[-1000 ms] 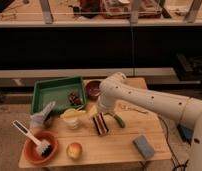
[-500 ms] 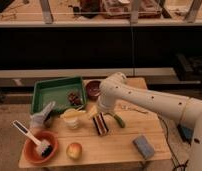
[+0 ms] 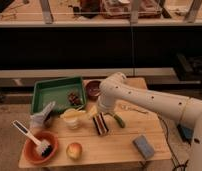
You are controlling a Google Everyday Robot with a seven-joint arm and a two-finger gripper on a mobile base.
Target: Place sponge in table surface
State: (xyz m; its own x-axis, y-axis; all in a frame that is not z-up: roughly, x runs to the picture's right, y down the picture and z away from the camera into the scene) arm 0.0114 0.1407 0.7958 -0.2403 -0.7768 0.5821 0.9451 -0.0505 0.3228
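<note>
Nothing moved; gripper (image 3: 100, 124) mid table surface (image 3: 119, 144), grip unreadable; blue block (image 3: 144, 146) near front edge

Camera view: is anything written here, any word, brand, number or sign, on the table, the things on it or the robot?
None can be read.
Table, tray, cup: no writing shows.
Arm: only dark dots, no lettering.
Gripper, low over the table just right of the cup: dark stripes, no legible mark.
Shelves behind: too blurred to tell.
</note>
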